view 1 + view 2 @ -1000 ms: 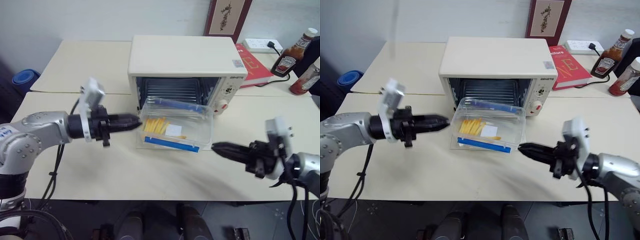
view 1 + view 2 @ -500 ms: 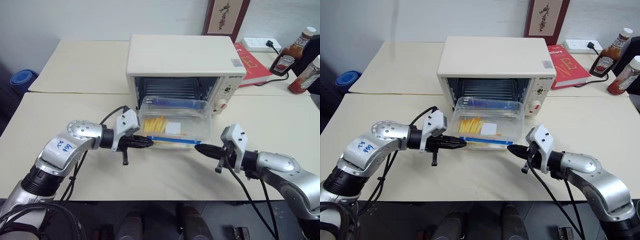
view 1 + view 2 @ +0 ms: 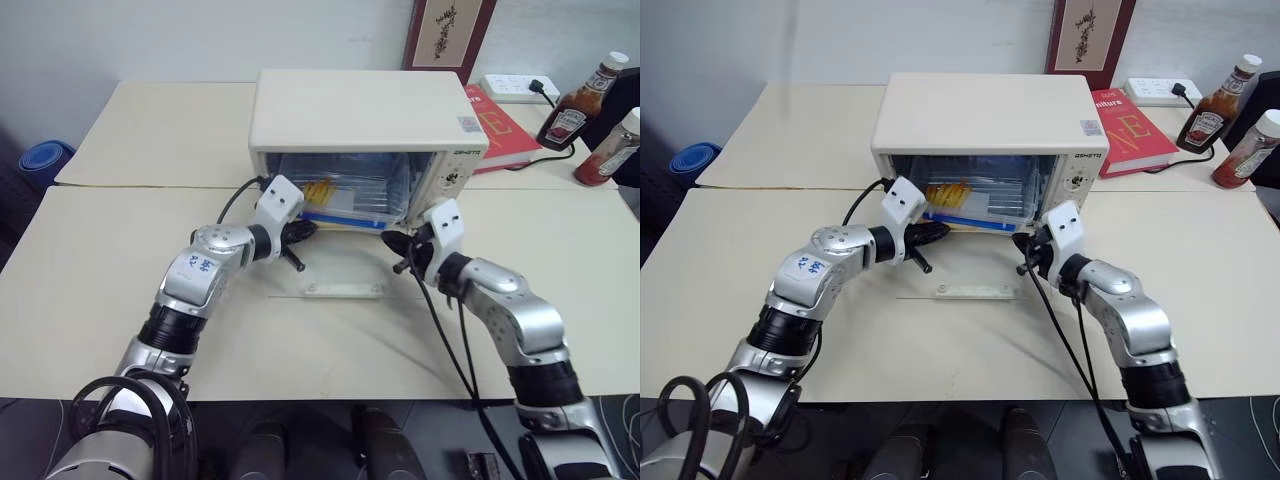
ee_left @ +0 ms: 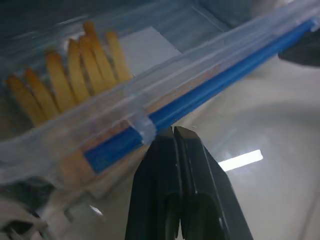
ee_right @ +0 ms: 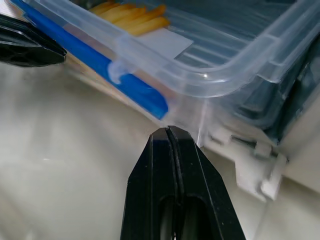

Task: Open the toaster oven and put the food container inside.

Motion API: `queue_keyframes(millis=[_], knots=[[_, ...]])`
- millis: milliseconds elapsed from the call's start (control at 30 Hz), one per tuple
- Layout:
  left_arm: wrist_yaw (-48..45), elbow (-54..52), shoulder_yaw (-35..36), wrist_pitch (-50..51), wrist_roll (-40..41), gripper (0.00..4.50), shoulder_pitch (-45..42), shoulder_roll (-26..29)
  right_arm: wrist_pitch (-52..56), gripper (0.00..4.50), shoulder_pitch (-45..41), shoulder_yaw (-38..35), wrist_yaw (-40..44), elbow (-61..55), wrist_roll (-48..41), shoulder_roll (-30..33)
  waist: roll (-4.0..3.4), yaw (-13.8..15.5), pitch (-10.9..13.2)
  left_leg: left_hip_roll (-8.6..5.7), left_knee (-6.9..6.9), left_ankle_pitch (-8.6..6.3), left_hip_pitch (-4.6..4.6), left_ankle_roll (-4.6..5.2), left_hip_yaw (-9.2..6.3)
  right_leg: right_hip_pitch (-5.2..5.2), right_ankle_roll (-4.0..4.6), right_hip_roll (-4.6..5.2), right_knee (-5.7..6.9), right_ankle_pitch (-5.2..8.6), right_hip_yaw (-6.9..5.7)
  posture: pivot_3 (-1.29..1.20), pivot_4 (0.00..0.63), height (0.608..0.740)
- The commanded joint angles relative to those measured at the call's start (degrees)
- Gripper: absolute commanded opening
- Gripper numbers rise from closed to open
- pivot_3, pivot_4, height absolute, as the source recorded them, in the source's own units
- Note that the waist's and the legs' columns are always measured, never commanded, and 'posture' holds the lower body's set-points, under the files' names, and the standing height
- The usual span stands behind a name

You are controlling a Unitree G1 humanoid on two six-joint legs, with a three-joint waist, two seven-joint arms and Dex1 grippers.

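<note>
The food container (image 3: 345, 195) has slid into the toaster oven (image 3: 365, 130) on the cream table (image 3: 120, 260), both grippers pressed together.

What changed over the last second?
Both shut grippers, left and right, closed in from the sides behind the food container and pushed it off the open door into the toaster oven. Neither gripped it. The oven, door, book and bottles stayed put.

Large "NE" on the red book (image 3: 1132, 128)
</note>
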State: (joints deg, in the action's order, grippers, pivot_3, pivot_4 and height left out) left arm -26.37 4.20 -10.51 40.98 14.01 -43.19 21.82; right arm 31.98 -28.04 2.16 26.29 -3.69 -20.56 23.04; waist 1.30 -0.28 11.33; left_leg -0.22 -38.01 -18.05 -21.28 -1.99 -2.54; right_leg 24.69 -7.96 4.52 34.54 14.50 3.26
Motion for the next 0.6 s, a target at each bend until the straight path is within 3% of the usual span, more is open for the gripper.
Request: queue_keyframes(millis=[33,167,333,433,600], knots=[[1.34,1.69,3.46,-1.93,-0.51,0.05,-2.11,-1.35,-3.4,0.0,-3.32,-2.46,-2.54,2.65,1.2,-2.39,0.0,-0.04,0.0,0.0,0.0,0.01,0.0,-0.02,0.0,0.01,0.0,0.0,0.02,0.0,0.0,0.0,0.15,0.74],[-0.79,0.35,6.56,-0.07,1.95,0.05,-1.9,-0.54,-3.63,0.0,-3.65,-5.22,-2.73,2.45,-0.18,-3.12,-0.01,-0.01,0.0,0.0,0.0,0.03,0.0,-0.05,-0.02,0.01,0.0,0.0,0.17,0.0,0.0,0.0,0.15,0.74],[-10.12,-9.97,11.13,4.99,9.2,0.05,2.3,6.84,2.79,0.0,2.51,-7.35,1.69,-8.89,-5.66,0.2,-0.02,-0.56,-0.01,0.02,0.09,0.03,-0.02,-0.06,-0.02,0.08,0.02,0.0,0.32,0.01,0.01,0.0,0.15,0.74],[-16.73,-15.97,15.29,8.51,15.54,0.62,5.07,12.89,8.31,0.0,7.01,-9.78,3.79,-17.07,-10.95,3.77,-0.02,-0.87,0.0,0.05,0.18,0.01,-0.05,-0.05,-0.04,0.1,0.05,0.0,0.23,0.03,-0.01,0.0,0.15,0.74],[-36.21,-23.06,22.28,9.78,24.81,2.11,12.75,31.18,17.38,0.0,18.84,-18.54,9.75,-28.84,-22.51,13.2,-0.03,-1.36,0.01,0.07,0.22,-0.02,-0.07,-0.01,-0.04,0.08,0.09,0.0,0.12,0.06,-0.03,0.0,0.15,0.74]])
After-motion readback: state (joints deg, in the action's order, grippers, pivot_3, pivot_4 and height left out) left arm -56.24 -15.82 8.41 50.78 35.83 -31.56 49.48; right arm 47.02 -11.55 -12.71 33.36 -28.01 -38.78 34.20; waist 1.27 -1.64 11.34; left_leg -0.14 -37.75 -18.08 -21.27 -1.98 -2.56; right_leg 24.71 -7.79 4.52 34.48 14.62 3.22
